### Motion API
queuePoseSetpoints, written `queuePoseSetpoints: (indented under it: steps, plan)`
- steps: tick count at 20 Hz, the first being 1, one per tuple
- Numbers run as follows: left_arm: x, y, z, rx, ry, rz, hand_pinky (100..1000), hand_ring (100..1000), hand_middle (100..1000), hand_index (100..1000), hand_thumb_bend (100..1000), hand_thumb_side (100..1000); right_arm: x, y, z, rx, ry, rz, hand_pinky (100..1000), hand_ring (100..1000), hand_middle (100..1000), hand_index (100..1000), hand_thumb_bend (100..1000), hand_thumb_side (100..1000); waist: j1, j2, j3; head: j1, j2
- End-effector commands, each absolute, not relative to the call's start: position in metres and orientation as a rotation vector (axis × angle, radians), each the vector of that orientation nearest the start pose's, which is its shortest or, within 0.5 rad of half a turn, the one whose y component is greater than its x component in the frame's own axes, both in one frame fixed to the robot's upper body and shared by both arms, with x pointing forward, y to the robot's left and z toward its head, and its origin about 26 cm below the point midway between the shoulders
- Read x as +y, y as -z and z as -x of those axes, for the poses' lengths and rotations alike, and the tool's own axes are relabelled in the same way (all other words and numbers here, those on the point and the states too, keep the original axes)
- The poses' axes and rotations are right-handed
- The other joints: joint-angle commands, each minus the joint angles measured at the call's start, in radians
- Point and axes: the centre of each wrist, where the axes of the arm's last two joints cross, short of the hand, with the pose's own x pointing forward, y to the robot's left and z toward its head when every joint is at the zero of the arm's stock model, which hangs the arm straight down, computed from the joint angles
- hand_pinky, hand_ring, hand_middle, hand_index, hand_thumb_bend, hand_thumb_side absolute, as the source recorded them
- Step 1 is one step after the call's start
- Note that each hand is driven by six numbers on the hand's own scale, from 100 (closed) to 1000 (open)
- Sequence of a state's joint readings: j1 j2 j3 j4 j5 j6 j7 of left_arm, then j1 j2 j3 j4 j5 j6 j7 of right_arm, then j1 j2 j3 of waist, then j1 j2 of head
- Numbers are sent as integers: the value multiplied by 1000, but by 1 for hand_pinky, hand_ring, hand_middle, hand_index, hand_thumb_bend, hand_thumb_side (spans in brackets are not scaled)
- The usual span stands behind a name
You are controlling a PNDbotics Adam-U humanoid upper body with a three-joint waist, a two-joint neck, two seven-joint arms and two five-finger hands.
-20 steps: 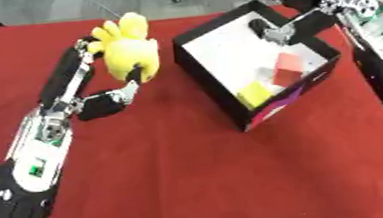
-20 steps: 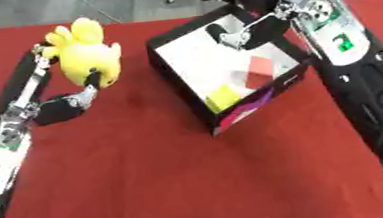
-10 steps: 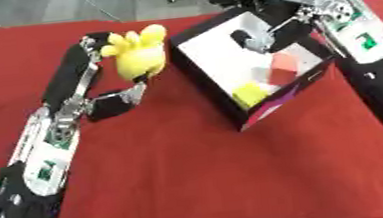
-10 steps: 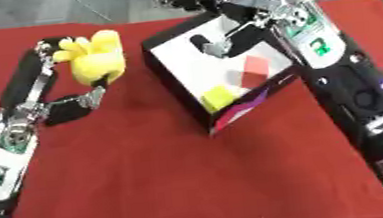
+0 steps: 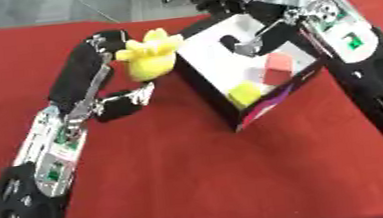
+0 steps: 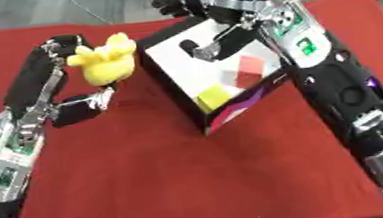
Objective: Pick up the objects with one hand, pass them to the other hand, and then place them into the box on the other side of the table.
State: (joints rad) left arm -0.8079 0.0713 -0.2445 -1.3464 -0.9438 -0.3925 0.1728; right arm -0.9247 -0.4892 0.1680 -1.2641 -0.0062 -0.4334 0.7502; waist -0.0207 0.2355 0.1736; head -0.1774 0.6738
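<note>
A yellow plush toy [image 5: 150, 59] is held up just left of the box, my left hand [image 5: 94, 65] shut on it, fingers behind its top and thumb [image 5: 127, 100] below. The black box [image 5: 217, 64] has a white inside and sits tilted on the red table, holding a red block [image 5: 277, 65] and a yellow block [image 5: 245, 94]. My right hand [image 6: 236, 7] hangs open over the box's far rim, its fingers [image 6: 176, 2] stretched towards the toy without touching it, its thumb [image 6: 202, 49] down over the white floor.
The red tablecloth [image 5: 193, 181] runs wide in front of the box and both arms. Grey floor and dark shapes lie beyond the table's far edge [image 5: 45, 14]. The box's front corner shows a purple and pink side [image 5: 274, 104].
My left hand has carried the toy rightwards, close to the box's left corner. My right hand has reached left across the box's far rim towards the toy.
</note>
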Motion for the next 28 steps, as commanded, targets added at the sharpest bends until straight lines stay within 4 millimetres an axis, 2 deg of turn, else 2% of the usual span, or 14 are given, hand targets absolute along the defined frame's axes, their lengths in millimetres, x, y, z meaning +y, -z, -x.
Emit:
queuePoseSetpoints:
  steps: [1, 10, 16, 28]
  plan:
    - [90, -204, -408, 2992, -1335, 777, 724, 543, 471, 541, 100, 219, -246, -282, -442, -2090, -1908, -33, 1000, 1000, 1000, 1000, 100, 124, -3, -17, 2, -5, -12]
    - [77, -205, -405, 2993, -1330, 706, 719, 530, 455, 524, 100, 237, -238, -276, -444, -2104, -2016, -12, 1000, 1000, 1000, 1000, 100, 155, -1, -14, 7, -12, -19]
    - [71, -200, -406, 2991, -1337, 658, 717, 526, 454, 524, 100, 231, -231, -266, -447, -2102, -2101, -16, 1000, 1000, 1000, 1000, 100, 159, -2, -15, 9, -20, -46]
    - [72, -198, -408, 2987, -1327, 671, 715, 525, 454, 523, 100, 226, -226, -260, -447, -2102, -2150, -31, 1000, 1000, 1000, 1000, 100, 173, -1, -16, 10, -19, -38]
